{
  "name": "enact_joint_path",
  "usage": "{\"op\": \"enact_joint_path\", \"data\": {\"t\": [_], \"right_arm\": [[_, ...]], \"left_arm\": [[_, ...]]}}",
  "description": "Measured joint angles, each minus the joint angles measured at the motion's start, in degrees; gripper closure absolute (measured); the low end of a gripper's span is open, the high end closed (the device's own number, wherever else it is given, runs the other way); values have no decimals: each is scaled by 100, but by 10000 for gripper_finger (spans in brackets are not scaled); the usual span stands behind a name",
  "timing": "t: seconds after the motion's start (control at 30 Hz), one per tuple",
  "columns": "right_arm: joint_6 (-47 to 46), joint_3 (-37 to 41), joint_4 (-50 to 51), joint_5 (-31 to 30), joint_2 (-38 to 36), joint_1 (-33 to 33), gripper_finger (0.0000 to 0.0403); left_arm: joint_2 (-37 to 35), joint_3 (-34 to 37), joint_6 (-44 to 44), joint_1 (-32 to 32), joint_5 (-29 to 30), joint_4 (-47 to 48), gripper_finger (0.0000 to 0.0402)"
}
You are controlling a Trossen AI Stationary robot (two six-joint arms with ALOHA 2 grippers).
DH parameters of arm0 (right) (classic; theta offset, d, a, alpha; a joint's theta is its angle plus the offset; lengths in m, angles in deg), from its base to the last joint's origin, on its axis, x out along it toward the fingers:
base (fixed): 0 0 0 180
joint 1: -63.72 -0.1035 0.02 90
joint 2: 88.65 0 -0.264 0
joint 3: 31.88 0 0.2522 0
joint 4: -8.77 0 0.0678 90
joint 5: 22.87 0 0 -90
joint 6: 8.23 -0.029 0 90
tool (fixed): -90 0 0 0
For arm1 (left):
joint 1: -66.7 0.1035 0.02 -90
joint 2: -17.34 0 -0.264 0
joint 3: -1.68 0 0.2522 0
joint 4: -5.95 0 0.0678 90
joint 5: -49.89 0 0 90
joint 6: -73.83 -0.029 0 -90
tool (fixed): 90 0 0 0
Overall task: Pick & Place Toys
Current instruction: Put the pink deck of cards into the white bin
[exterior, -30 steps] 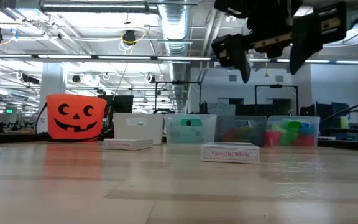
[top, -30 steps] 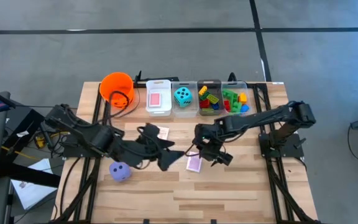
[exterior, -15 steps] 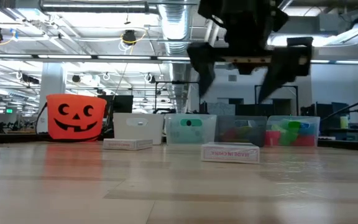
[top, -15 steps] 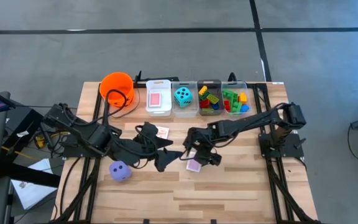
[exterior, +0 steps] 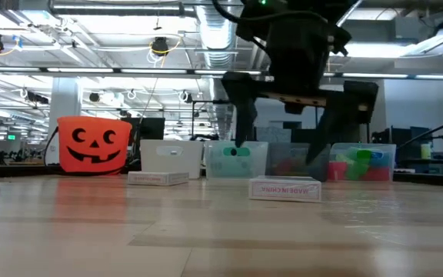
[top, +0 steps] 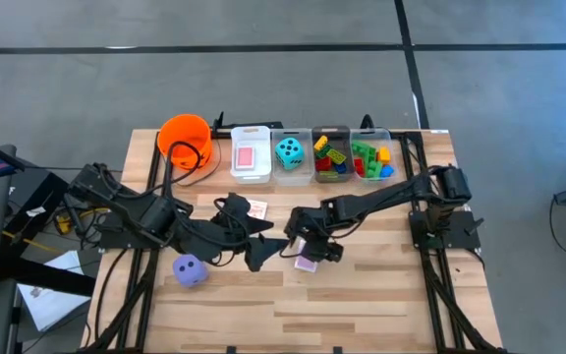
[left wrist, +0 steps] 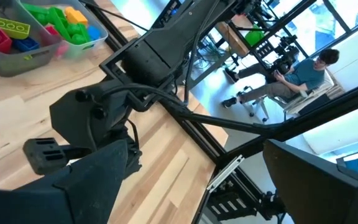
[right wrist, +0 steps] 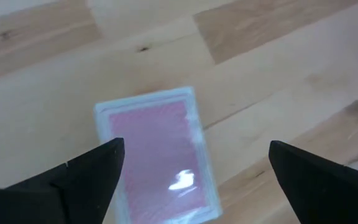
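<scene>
Directly above the pink card deck [right wrist: 157, 158], right gripper [right wrist: 191, 165] wide open, empty

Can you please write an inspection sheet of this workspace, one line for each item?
Surface: wooden table, bare planks at the near side.
Job's things: card pack on the table under the right hand; second card pack mid-table; purple die near the left arm; teal die, bricks and cards in the back bins.
Clutter: orange bucket at the back left.
Grippers: right hand open, above the pack; left hand open, mid-table.
Cables: black cable by the bucket.
Surroundings: seated person beyond the table.
</scene>
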Motion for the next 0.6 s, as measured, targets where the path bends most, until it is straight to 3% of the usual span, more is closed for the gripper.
{"op": "enact_joint_path", "data": {"t": [0.6], "right_arm": [[533,-8,385,8,85,-4,10]], "left_arm": [[2,0,-22,2,2,5,33]]}}
